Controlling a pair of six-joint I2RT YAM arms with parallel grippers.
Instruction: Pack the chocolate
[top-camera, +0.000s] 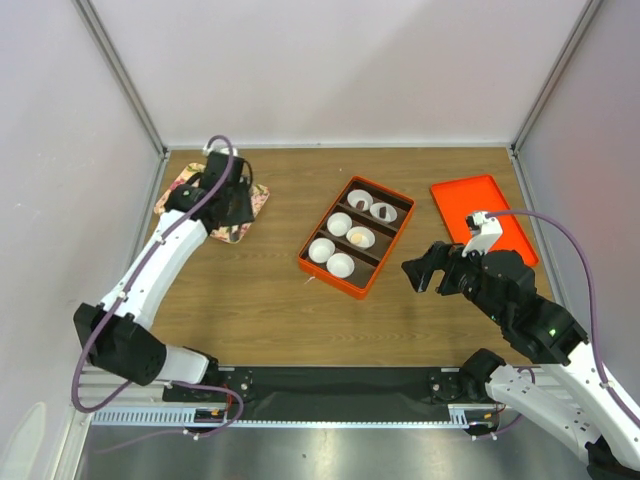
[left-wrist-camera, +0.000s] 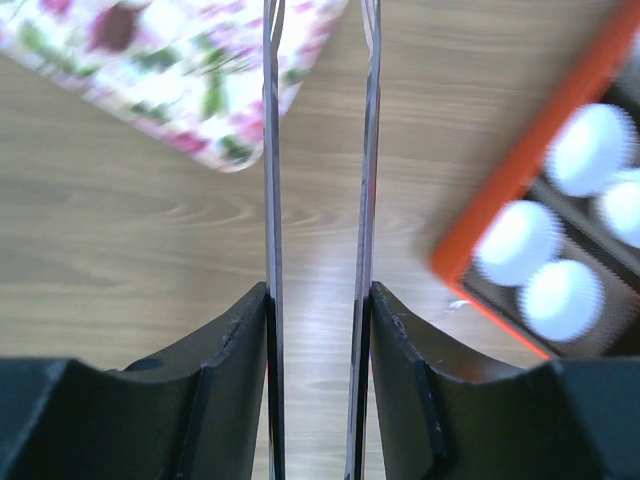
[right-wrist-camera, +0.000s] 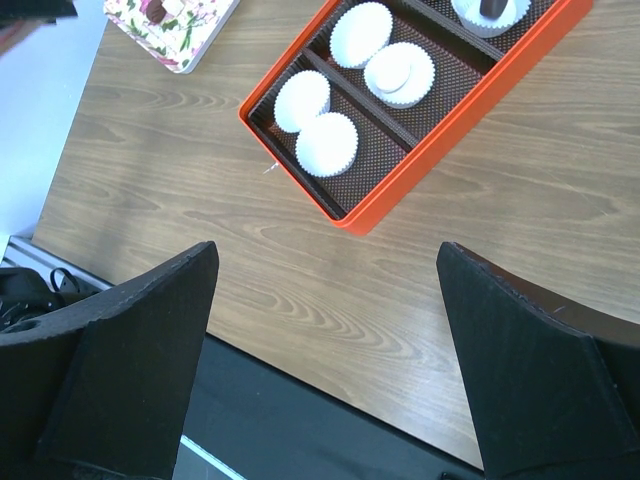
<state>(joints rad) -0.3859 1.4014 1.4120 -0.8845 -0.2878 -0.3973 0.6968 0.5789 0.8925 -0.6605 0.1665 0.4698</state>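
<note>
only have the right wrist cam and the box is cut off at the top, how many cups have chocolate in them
observer: three of the six white cups: two dark pieces in the far compartment, one pale golden piece in the middle one.
operator: where's the left arm
observer: left gripper is up at the floral tray, far left of the orange box.
operator: anything right of the box
observer: an orange lid lies flat there, apart from the box.

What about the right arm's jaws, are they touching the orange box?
Apart. The right wrist view shows a strip of bare wooden table between the right gripper, jaws wide open, and the orange box.
</note>
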